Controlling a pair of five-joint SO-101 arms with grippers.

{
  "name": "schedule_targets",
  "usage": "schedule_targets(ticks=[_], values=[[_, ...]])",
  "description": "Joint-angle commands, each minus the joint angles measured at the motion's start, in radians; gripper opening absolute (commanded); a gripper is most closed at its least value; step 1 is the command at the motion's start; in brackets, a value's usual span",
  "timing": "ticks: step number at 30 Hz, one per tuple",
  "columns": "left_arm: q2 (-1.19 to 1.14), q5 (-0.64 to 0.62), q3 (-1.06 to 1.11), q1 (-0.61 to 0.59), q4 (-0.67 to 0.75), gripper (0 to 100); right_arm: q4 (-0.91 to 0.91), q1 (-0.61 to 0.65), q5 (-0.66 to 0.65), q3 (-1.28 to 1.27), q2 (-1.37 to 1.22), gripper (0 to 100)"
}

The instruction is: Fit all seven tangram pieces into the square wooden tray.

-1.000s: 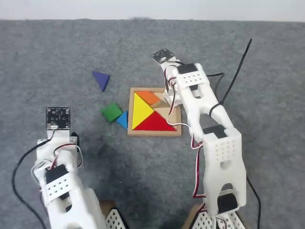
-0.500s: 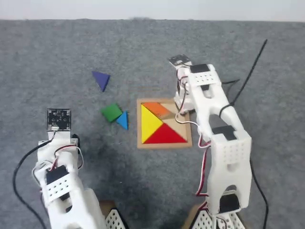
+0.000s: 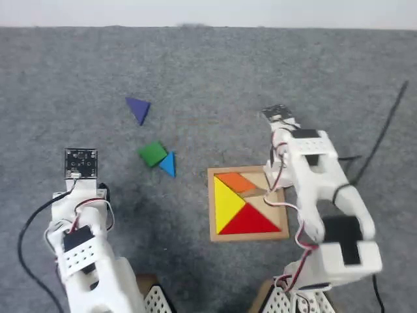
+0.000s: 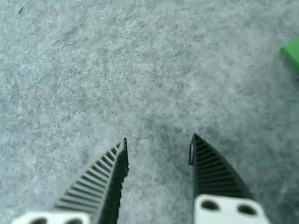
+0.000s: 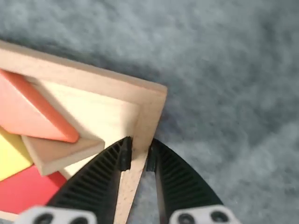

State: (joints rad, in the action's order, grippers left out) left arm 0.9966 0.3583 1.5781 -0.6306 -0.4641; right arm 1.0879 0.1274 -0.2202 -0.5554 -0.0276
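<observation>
The square wooden tray (image 3: pixel 212 207) lies right of centre, holding an orange piece (image 3: pixel 236 182), a yellow triangle (image 3: pixel 226 203), a red triangle (image 3: pixel 251 222) and a plain wood piece (image 3: pixel 257 193). My right gripper (image 5: pixel 138 154) is shut on the tray's rim (image 5: pixel 150 101) near a corner, one finger inside the rim and one outside. The orange piece (image 5: pixel 28 112) and wood piece (image 5: pixel 60 150) lie close to it. A purple triangle (image 3: pixel 138 109), a green square (image 3: pixel 152 154) and a light blue triangle (image 3: pixel 169 163) lie on the mat to the left. My left gripper (image 4: pixel 159 144) hangs open over bare mat.
Grey carpet-like mat covers the table. The left arm (image 3: pixel 81 225) stands at the front left, the right arm (image 3: pixel 326 195) at the front right beside the tray. An edge of the green square (image 4: pixel 292 51) is seen from the left wrist.
The right gripper has dragged the tray by its rim to the right and toward the front edge, away from the loose pieces. The left arm has not moved.
</observation>
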Motion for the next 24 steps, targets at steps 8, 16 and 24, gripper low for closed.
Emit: schedule_targets(ticks=[8, 16, 24], values=[[0.005, 0.005, -0.010, -0.005, 0.003, 21, 0.019, 0.039, 0.066, -0.020, 0.243, 13.6], [0.005, 0.005, -0.010, -0.005, 0.003, 21, -0.091, 0.039, 0.080, -0.118, 0.252, 13.6], [0.005, 0.005, -0.010, -0.005, 0.003, 21, -0.188, 0.044, 0.084, -0.121, 0.245, 13.6]])
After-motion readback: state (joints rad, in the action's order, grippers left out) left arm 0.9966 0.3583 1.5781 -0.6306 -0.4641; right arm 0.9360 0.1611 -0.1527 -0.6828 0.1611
